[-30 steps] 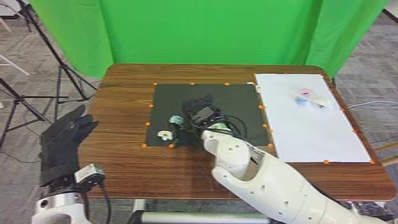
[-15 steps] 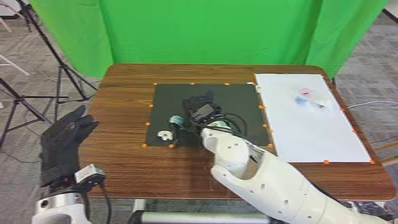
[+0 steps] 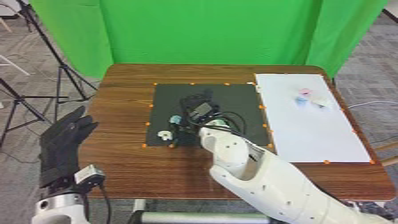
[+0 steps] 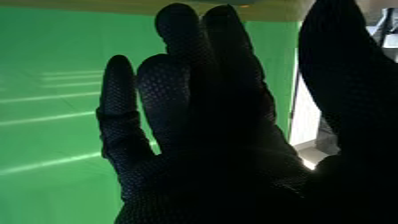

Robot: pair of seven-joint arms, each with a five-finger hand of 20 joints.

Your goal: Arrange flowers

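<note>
In the head view, the right hand (image 3: 195, 102) is over the middle of the black mat, its fingers pointing away toward the far edge. Up close in the right wrist view, the same hand (image 4: 213, 125) has its fingers fairly straight and the thumb apart, holding nothing. Left of its wrist, a pale blue flower (image 3: 175, 120) and a white flower (image 3: 164, 135) lie toward the mat's near left part. A pink flower (image 3: 306, 92), a light blue one (image 3: 301, 101) and a whitish one (image 3: 321, 103) are grouped on the white sheet. The left hand (image 3: 62, 145) is open beside the table's left edge.
The black mat (image 3: 169, 95) has orange markers round its border. To its right is the white sheet (image 3: 320, 140) on the brown table (image 3: 124, 110). Cables loop round the right wrist. A green curtain (image 3: 213, 35) hangs behind, with tripods at the left.
The right hand has risen slightly over the mat, and its arm has followed a little. The left hand has kept still.
</note>
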